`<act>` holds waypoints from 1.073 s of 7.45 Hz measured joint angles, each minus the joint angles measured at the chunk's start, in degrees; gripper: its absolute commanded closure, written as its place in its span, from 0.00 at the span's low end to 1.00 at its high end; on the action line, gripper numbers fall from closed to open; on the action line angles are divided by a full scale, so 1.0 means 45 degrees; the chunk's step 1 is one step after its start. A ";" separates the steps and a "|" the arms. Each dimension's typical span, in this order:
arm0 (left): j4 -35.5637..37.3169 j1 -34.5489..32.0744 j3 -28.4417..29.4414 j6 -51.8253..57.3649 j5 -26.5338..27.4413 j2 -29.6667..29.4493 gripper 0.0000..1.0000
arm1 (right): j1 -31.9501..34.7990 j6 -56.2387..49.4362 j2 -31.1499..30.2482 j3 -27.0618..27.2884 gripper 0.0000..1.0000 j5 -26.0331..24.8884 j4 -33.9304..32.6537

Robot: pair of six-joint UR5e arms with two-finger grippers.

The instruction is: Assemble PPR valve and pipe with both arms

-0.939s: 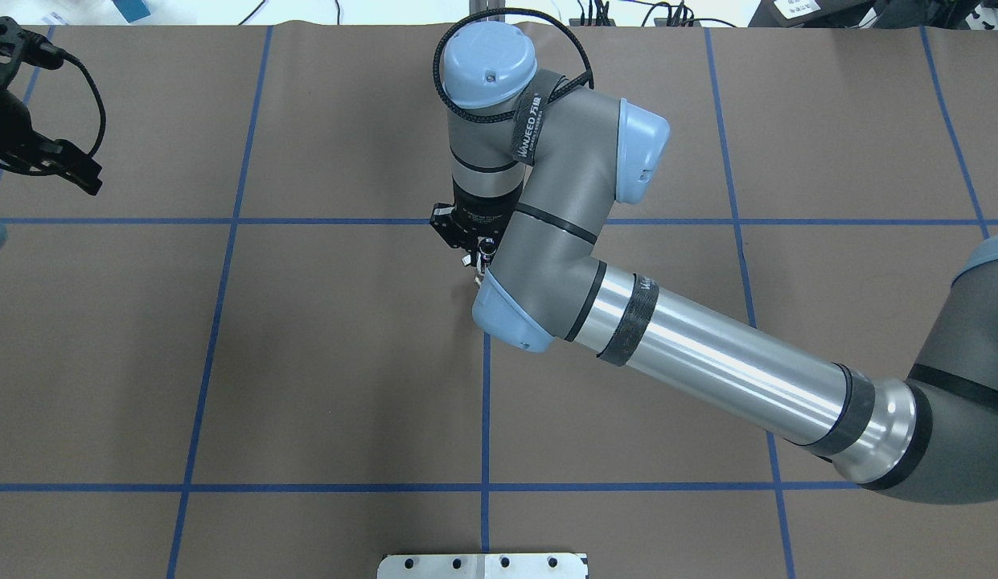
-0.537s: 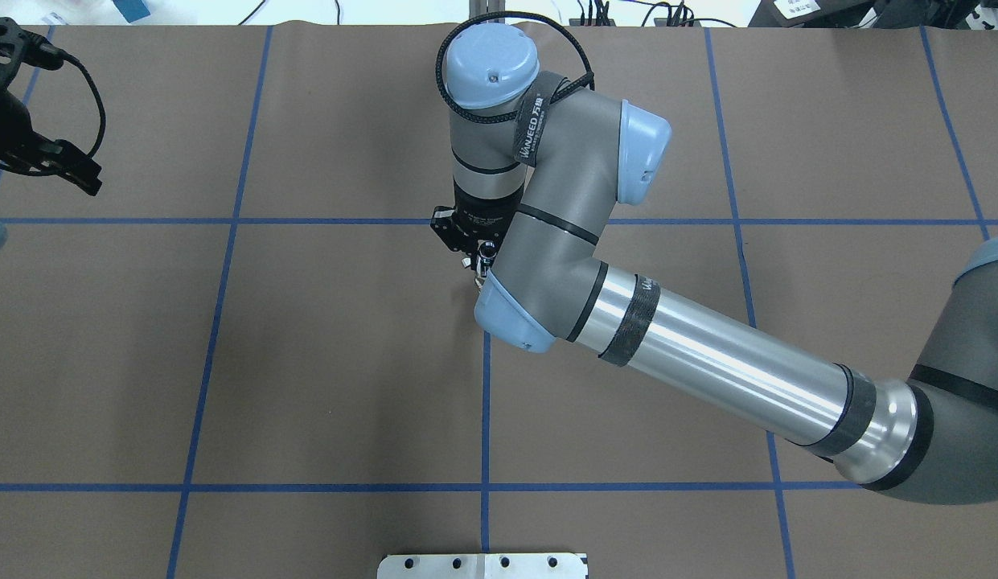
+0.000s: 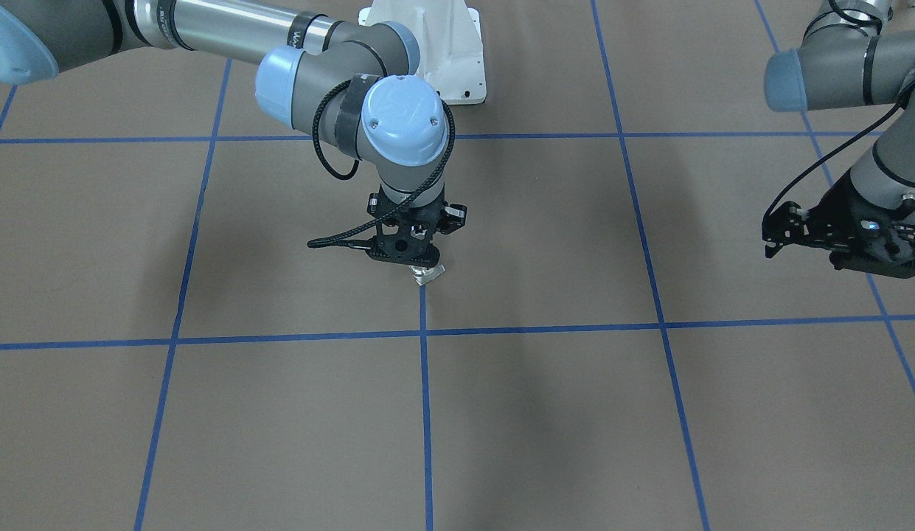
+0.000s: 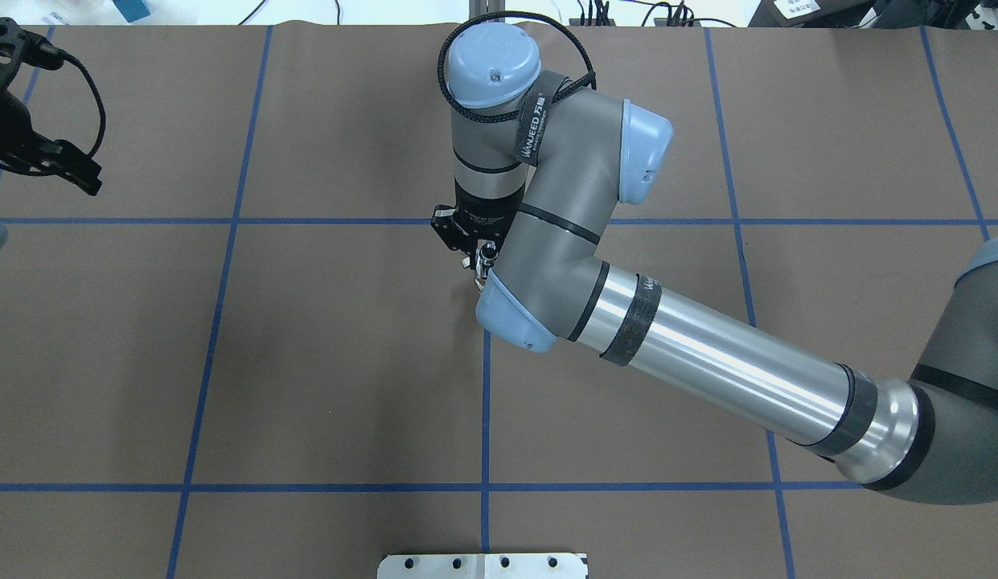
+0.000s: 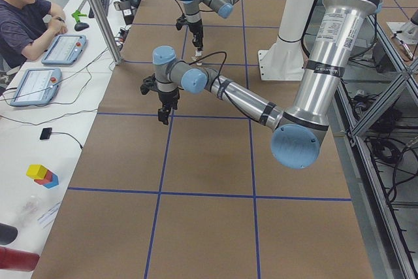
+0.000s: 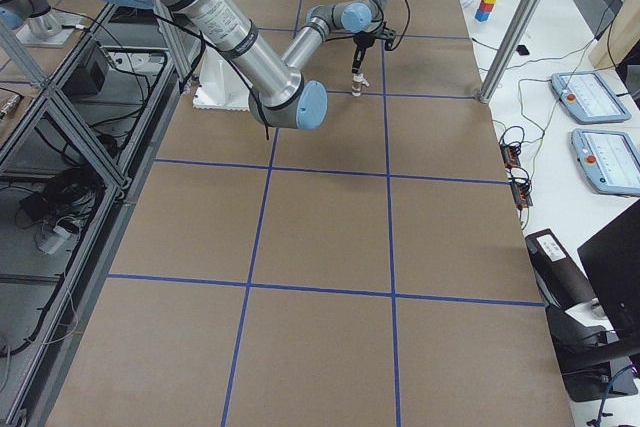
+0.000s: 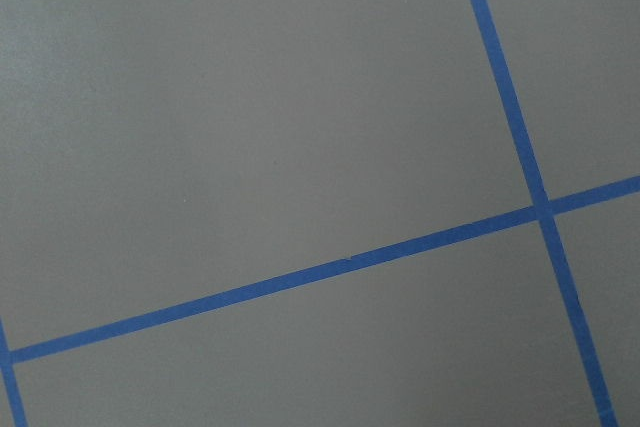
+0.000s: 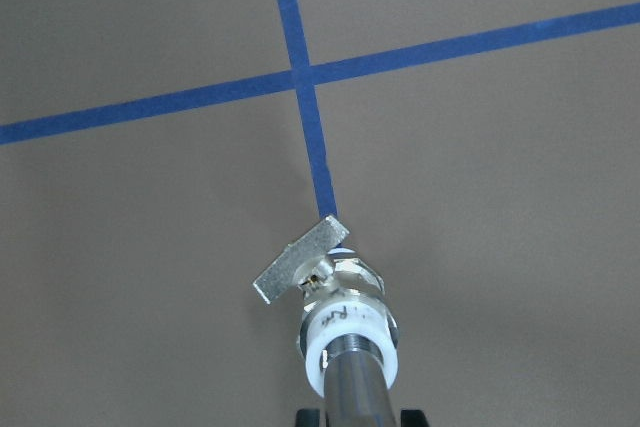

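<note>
My right gripper (image 3: 416, 262) points straight down over the middle of the table. It is shut on the pipe (image 8: 356, 387), a silver-grey stub. The pipe sits in the white end of the PPR valve (image 8: 345, 322), which hangs below with its flat lever tab (image 8: 298, 262) sticking out sideways. The valve (image 3: 428, 274) is close above the mat at the end of a blue line. In the overhead view only a shiny bit shows under the right gripper (image 4: 482, 259). My left gripper (image 3: 796, 232) is far off at the table's side, open and empty, and also shows in the overhead view (image 4: 68, 165).
The brown mat has a grid of blue tape lines (image 3: 423, 398). The white bolted pedestal (image 3: 446, 51) stands at the robot's side of the table. An operator (image 5: 26, 11) with tablets sits beyond the far edge, next to coloured blocks (image 5: 40, 174).
The right arm's wrist has shifted very slightly to the right in the overhead view. The left arm has not moved.
</note>
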 measured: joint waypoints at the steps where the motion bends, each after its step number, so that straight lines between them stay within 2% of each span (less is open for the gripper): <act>1: 0.0005 0.0000 0.0000 0.0000 0.0000 0.0000 0.00 | -0.0007 0.0029 -0.0013 0.0018 0.01 -0.0011 0.0001; 5: 0.0000 0.0000 -0.0017 0.0004 0.0000 0.0000 0.00 | 0.0061 0.0066 -0.0084 0.0306 0.01 -0.0005 -0.0014; 7: 0.0000 -0.0029 -0.0137 0.0047 0.0000 -0.0003 0.00 | 0.0636 0.0083 -0.0421 0.1627 0.01 0.0511 -0.0238; 8: 0.0022 -0.0150 -0.0256 0.0088 -0.0053 -0.0011 0.00 | 0.1207 0.0015 -0.1091 0.3064 0.01 0.0805 -0.0786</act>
